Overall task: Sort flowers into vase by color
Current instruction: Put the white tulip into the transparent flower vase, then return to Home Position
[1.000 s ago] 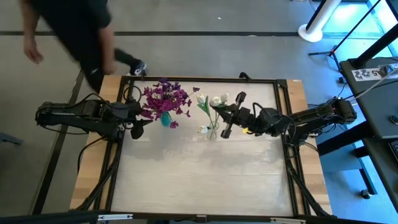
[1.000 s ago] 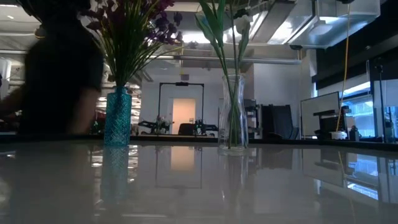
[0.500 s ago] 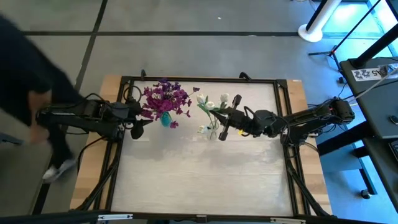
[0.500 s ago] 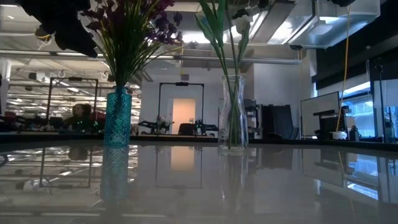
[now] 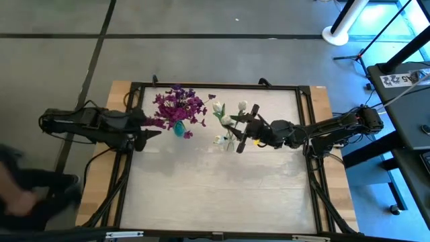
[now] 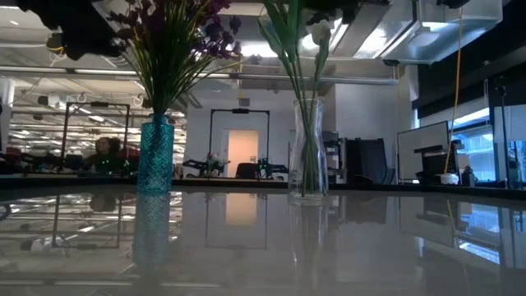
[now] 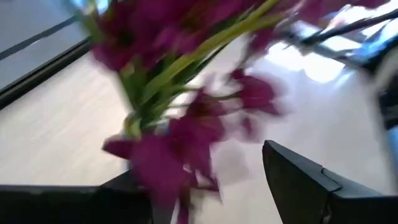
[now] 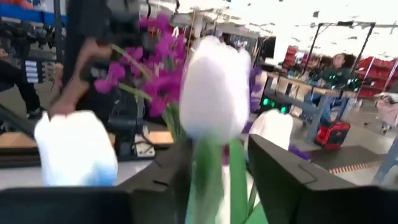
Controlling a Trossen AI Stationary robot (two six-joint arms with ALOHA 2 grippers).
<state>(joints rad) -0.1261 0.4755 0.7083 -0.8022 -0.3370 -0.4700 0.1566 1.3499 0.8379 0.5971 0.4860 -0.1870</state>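
Observation:
Purple-magenta flowers (image 5: 179, 105) stand with their stems in a teal vase (image 6: 156, 156) at the table's far left. White tulip buds (image 5: 228, 111) on green stems stand in a clear glass vase (image 6: 308, 148) at the far middle. My left gripper (image 5: 149, 124) hovers open just left of the purple bunch, and blossoms (image 7: 186, 124) show blurred between its fingers. My right gripper (image 5: 243, 132) is open at the white flowers, coming from the table's right. One bud (image 8: 214, 87) and its stem stand between its fingers. My right gripper has its fingers (image 8: 283, 177) on either side of a white tulip's green stem (image 8: 211, 180), just below the bud, coming level from the table's right. I cannot tell whether either finger touches the stem. The flower stays upright in the clear vase.
The near half of the pale table top (image 5: 215, 195) holds nothing. A black frame (image 5: 215, 86) runs around the table's edge. A person (image 5: 27, 191) moves on the floor beyond the table's near-left corner. Cables trail beside both arm bases.
My right gripper has sunk a little and begun to open at the white flowers, and a stem stands between its fingers. My left arm has shifted a little beside the purple bunch. The person has walked from the far-left corner round to the near-left.

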